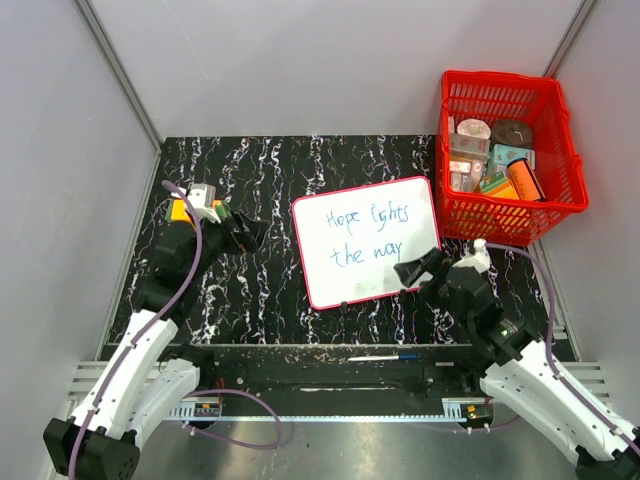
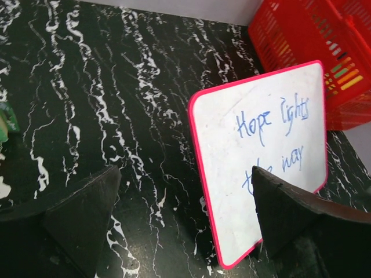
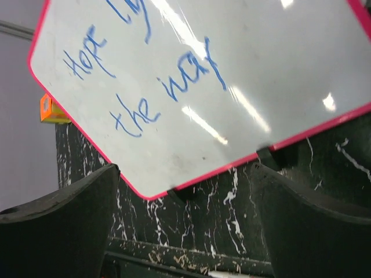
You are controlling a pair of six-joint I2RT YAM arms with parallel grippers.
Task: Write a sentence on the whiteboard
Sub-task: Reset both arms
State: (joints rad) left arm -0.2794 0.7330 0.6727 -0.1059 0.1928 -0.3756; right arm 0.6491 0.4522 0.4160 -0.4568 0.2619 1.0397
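Only overhead does the sentence show whole on the whiteboard.

The left arm and the right arm have glossy white shells on their long links and black housings at the joints. A purple cable runs along each. At the left arm's 12 o'clock end sits a white camera block. The left pincer and right pincer are matte black with blunt, wedge-shaped fingers.
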